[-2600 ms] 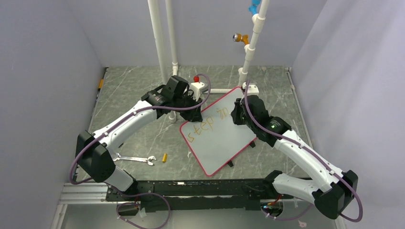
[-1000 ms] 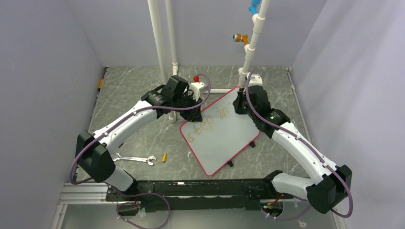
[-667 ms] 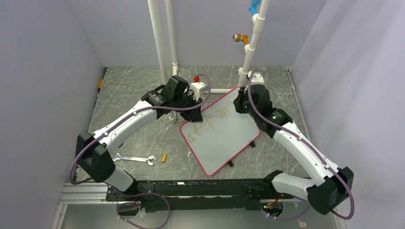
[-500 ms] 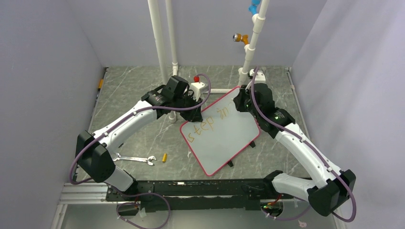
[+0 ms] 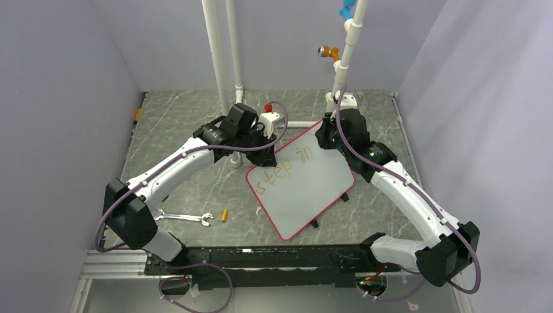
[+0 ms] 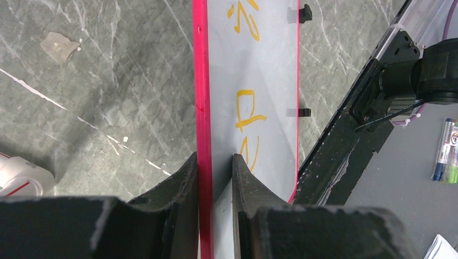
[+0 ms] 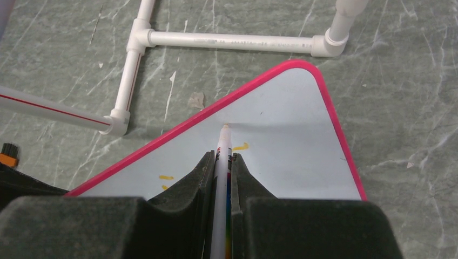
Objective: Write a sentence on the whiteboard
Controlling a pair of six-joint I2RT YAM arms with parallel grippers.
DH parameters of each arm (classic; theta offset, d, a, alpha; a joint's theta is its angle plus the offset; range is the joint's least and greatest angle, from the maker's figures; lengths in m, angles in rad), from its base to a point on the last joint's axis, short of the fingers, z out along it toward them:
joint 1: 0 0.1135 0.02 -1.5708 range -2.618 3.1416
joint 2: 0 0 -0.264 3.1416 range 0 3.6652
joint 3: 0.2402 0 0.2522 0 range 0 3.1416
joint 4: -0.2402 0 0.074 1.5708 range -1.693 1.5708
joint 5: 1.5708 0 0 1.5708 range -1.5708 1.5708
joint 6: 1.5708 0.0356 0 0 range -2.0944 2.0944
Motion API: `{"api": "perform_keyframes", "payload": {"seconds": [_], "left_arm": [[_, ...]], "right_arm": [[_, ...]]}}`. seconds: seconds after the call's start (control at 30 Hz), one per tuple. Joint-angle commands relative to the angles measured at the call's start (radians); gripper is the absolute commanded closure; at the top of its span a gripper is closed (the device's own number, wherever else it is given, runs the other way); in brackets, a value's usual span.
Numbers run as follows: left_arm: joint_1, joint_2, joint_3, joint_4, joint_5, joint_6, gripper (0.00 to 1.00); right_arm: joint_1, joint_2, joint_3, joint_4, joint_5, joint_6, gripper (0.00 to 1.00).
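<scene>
The whiteboard sits askew at the centre of the top view on the grey worktop, and its orange sentence reads "step in". The left tool has its 2 fingers closed tight on the board's pink rim (lower middle of its wrist view). The right tool pinches a marker, whose tip is at the board's upper corner.

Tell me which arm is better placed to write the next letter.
Right. The right gripper is shut on the marker, tip over the whiteboard beside the orange letters; the left gripper is clamped on its rim.
</scene>
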Motion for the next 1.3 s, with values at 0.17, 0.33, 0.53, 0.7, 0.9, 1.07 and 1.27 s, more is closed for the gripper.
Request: {"api": "perform_keyframes", "payload": {"seconds": [0.17,0.33,0.53,0.7,0.9,1.07,1.27], "left_arm": [[-0.004,-0.028,0.009,0.037,-0.069,0.078,1.00],[-0.005,-0.035,0.008,0.038,-0.073,0.078,1.00],[-0.005,-0.036,0.009,0.036,-0.074,0.079,1.00],[-0.004,-0.037,0.009,0.035,-0.076,0.078,1.00],[-0.004,-0.038,0.008,0.037,-0.077,0.078,1.00],[-0.004,-0.035,0.009,0.036,-0.076,0.078,1.00],[-0.006,-0.036,0.008,0.036,-0.077,0.078,1.00]], "right_arm": [[-0.003,-0.021,-0.047,0.031,-0.029,-0.010,1.00],[-0.003,-0.028,-0.078,0.025,-0.045,-0.006,1.00],[-0.003,-0.050,-0.121,0.024,-0.052,0.008,1.00],[-0.004,-0.075,-0.152,0.016,-0.055,0.014,1.00],[-0.004,-0.102,-0.187,0.007,-0.055,0.022,1.00],[-0.004,-0.117,-0.200,-0.003,-0.045,0.022,1.00],[-0.005,-0.111,-0.183,-0.014,-0.015,0.008,1.00]]}}
